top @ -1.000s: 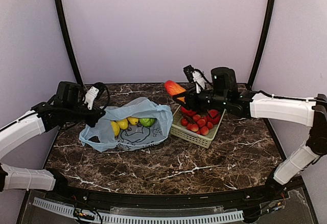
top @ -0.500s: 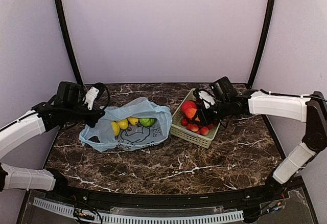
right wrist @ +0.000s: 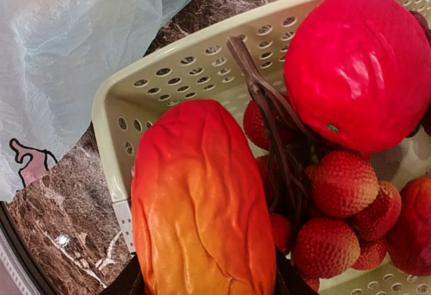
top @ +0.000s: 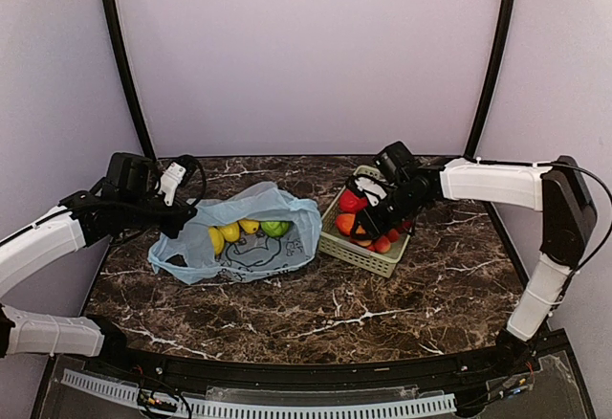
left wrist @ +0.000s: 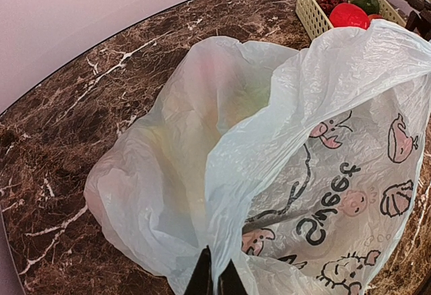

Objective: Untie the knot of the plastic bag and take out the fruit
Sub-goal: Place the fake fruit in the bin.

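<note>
My right end effector (right wrist: 205, 285) is grasping the mango (right wrist: 202, 201) just inside the nine o'clock rim of the basket (right wrist: 195, 73); released here, it should stay in. My left end effector (left wrist: 215, 278) is pinching the plastic bag (left wrist: 303, 140).

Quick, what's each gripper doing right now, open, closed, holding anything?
Left gripper: closed, pinching the plastic bag at its edge.
Right gripper: closed on an orange-red mango over the basket.

Qty: 1 plastic bag (top: 258, 252), 1 basket (top: 368, 258), 1 mango (right wrist: 202, 201), 1 grn apple (top: 275, 229).
</note>
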Motion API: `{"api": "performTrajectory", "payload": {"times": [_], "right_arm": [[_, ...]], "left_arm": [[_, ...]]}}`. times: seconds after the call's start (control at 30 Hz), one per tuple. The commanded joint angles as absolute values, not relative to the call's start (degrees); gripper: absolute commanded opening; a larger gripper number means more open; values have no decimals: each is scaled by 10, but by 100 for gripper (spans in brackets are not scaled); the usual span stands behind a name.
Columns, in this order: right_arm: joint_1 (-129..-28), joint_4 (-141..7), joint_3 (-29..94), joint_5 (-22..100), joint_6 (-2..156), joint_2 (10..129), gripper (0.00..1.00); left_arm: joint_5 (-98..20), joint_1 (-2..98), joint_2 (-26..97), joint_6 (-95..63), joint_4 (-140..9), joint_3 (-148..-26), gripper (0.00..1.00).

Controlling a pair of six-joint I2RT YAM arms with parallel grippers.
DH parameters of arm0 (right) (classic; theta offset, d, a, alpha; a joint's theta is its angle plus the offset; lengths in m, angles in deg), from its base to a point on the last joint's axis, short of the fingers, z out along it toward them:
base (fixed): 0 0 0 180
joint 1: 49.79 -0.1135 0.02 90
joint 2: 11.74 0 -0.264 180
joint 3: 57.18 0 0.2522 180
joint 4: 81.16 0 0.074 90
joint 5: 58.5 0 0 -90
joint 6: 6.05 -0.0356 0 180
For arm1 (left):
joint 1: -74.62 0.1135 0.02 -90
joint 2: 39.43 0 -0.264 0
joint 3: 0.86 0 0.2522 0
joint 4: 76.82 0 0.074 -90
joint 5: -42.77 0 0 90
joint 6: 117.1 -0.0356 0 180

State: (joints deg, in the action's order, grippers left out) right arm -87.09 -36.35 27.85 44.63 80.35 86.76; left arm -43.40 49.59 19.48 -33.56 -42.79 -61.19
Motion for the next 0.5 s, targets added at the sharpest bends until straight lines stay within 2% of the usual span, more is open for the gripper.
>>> {"api": "performTrajectory", "payload": {"times": [0.0, 0.3, 0.47], "right_arm": [[-873, -343, 316, 463, 816, 898, 45], [-893, -331, 365, 455, 812, 953, 52], [-898, -329, 366, 442, 804, 957, 66]], "left_arm": [[-429, 493, 197, -341, -408, -615, 1], [-429, 493, 200, -341, -408, -616, 1], [-428, 493, 201, -342, -407, -616, 1]]}}
